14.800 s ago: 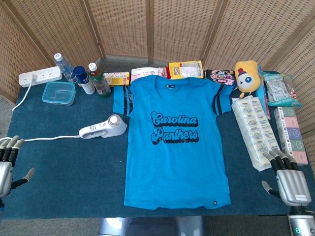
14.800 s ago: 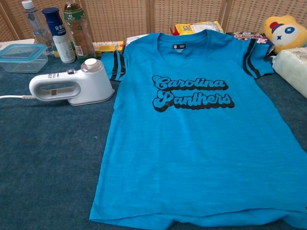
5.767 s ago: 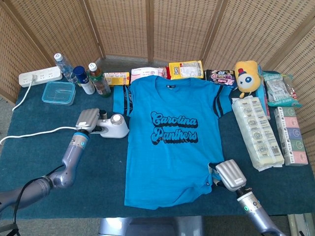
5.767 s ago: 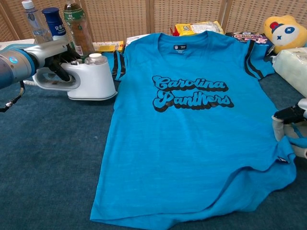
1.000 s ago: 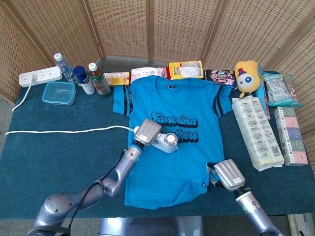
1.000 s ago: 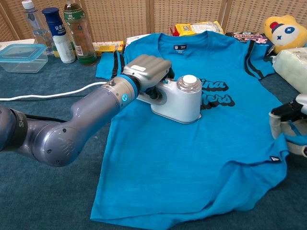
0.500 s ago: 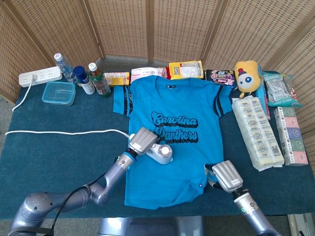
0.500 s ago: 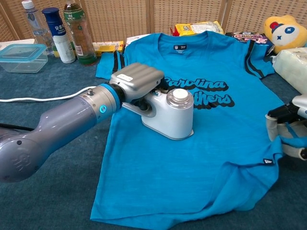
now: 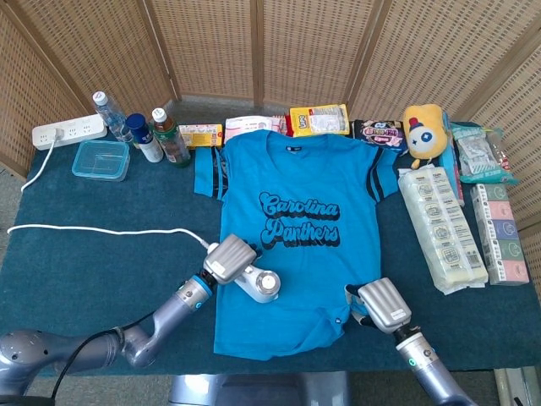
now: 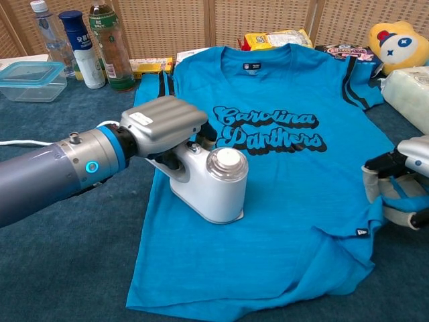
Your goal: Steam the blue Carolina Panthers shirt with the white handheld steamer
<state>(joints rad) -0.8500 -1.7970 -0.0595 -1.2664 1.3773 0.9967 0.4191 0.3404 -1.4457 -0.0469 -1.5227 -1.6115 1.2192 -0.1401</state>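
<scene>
Shirt (image 9: 292,245) first: we see one blue shirt lying flat on the dark blue table (image 9: 84,262), its black "Carolina Panthers" lettering facing up and its lower right hem bunched and lifted. One white steamer (image 10: 211,178) rests on the shirt's lower left part, below the lettering, with its round cap pointing up. Our left hand (image 10: 161,127) grips the steamer's handle, fingers wrapped around it. Our right hand (image 10: 399,184) pinches the shirt's right hem, with blue cloth caught between its fingers. One white cord (image 9: 101,230) runs from the steamer leftward across the table.

Along the right edge we count two long wrapped packs lying side by side, the nearer one (image 9: 439,224) just beside the shirt's sleeve. One yellow plush toy (image 9: 423,131) sits behind them. At the far left stand three bottles (image 9: 139,131) in a cluster, with one clear lidded box (image 9: 100,161) in front of them and one white power strip (image 9: 68,131) beside them. Several snack packets (image 9: 319,118) line the back edge behind the collar.
</scene>
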